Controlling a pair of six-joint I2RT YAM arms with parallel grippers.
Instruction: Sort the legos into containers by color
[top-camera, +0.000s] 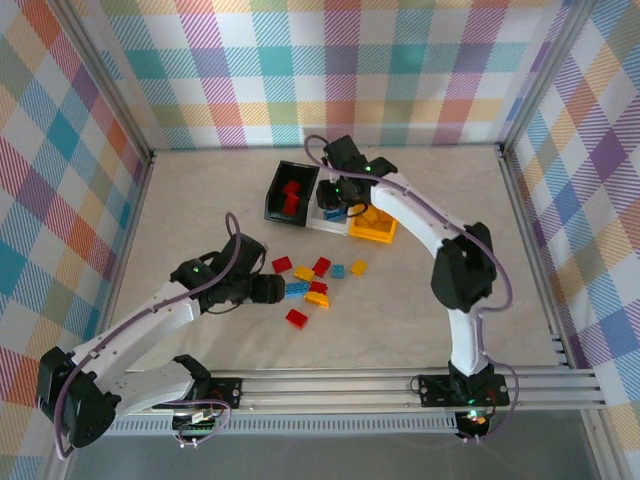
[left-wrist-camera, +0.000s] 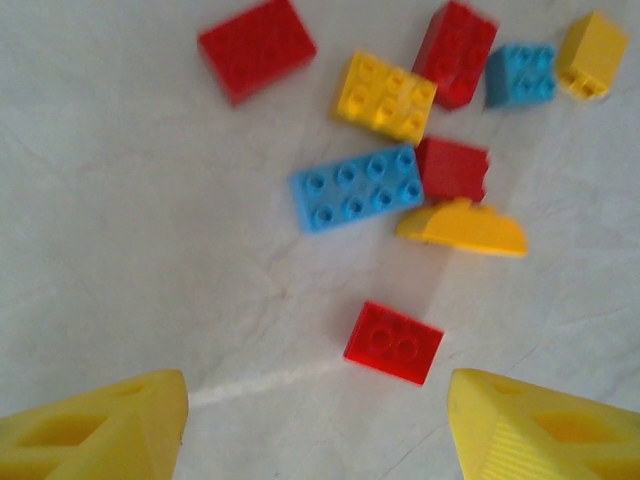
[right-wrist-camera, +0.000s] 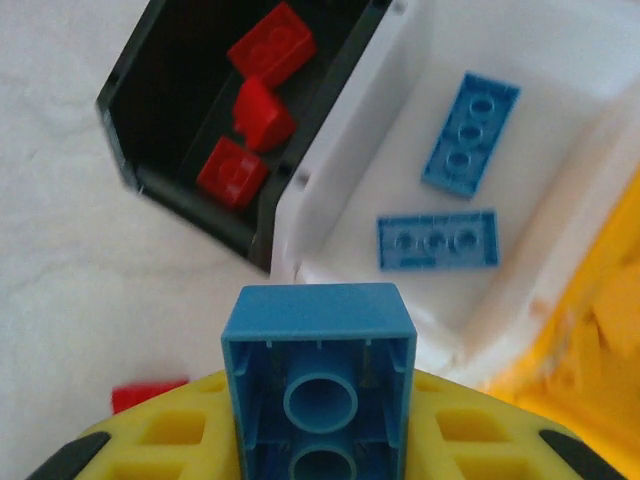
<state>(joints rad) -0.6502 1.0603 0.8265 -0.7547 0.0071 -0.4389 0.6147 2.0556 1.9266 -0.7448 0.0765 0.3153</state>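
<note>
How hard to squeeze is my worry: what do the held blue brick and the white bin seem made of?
Blue brick: probably hard moulded plastic, satin sheen; crisp edges and hollow tubed underside. White bin: likely rigid plastic, smooth and faintly glossy; thin straight walls.

Three bins (top-camera: 324, 224) stood joined in a row at the far middle of the counter (top-camera: 200, 230), the row slanting rightward toward the near side. The left bin (top-camera: 275, 198) held three bricks (right-wrist-camera: 262, 115); the middle bin (right-wrist-camera: 345, 150) held two plates (right-wrist-camera: 438, 240), one behind the other; the right bin (top-camera: 372, 238) held a heap of pieces (top-camera: 376, 220). The right claw (top-camera: 336, 203) hung above the middle bin with one brick (right-wrist-camera: 318, 385) between its fingers. Before the bins, loose bricks (left-wrist-camera: 355, 188) lay scattered on the counter; the left claw (top-camera: 277, 290) sat just left of them, a single brick (left-wrist-camera: 393, 342) lying ahead between its spread fingers
</note>
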